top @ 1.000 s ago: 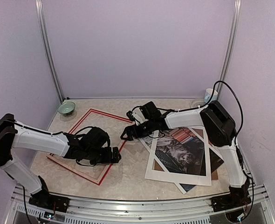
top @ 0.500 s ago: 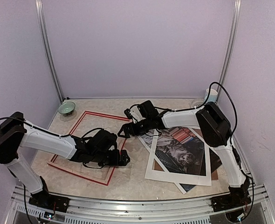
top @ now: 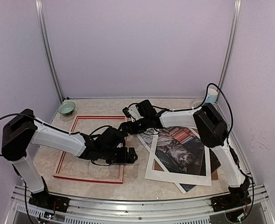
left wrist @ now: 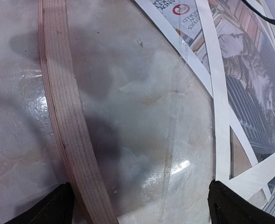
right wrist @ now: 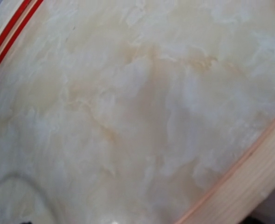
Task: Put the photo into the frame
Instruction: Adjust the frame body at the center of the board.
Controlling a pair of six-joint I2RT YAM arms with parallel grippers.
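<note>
Both arms crowd the right side of the frame [left wrist: 62,102], which lies back-up on the bench [top: 137,183] at left. The left gripper [top: 129,156] hangs spread wide over that pale wood rail, holding nothing. The right gripper [top: 125,126], also open and empty, hovers near the frame's far right corner.

The photo [top: 180,151] lies well right of the frame, pinned beneath the white mat [top: 175,178]. Pull it out and you will likely drag the mat along or crease the print. The two grippers sit close enough to clash.

The stack's near corner almost reaches the bench's front edge. Bare bench shows inside the frame and in the narrow strip between frame and stack. The bowl [top: 66,108] and cup [top: 211,95] stand clear at the back.
</note>
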